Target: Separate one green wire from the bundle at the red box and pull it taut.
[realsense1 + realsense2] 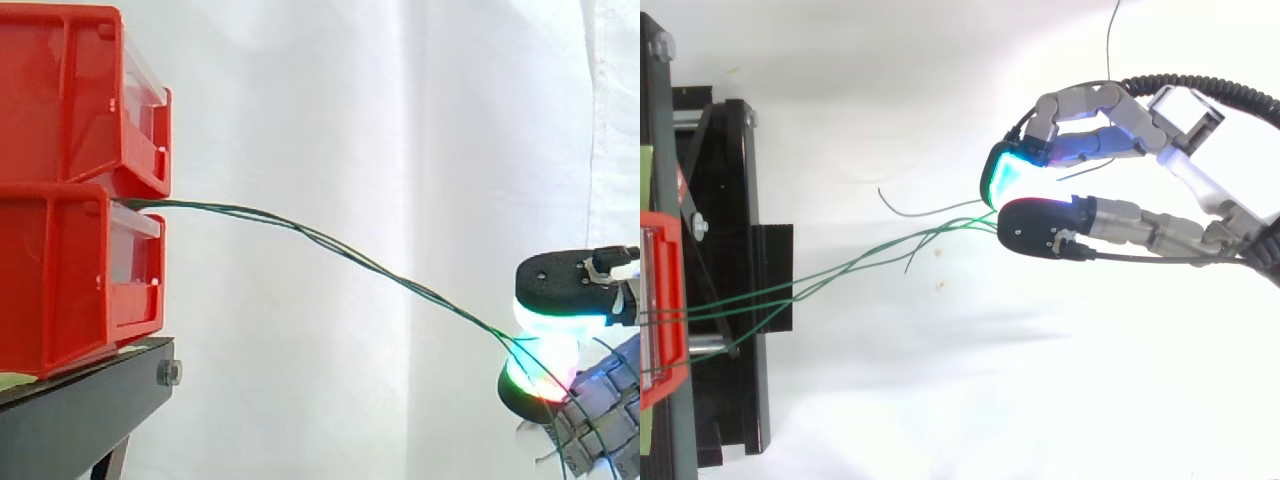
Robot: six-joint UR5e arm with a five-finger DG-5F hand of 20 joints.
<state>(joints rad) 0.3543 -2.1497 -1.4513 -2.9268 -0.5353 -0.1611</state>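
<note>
Well away from two stacked red bins (60, 190), the hand (1130, 222) pinches thin green wire from a bundle between two glowing fingertips (565, 290), which are pressed together on it. In the side view, one fingertip sits above the pinched wire, black on its back with a pale cyan pad facing down; the other sits directly below it, glowing red and green. The wire leaves the pinch on the side away from the wrist and climbs in a shallow bowed curve, not a straight line, to the gap between the upper and lower bins. Several strands run close together along that span and meet near the pinch; how many of them the hand actually grips cannot be told. In the top view, the strands fan slightly apart as they get farther from the hand, and two short loose ends curl free just beside the fingertips. The bins rest on a black stand (90, 400), far across from the hand, with a white curtain (400, 120) behind everything.
</note>
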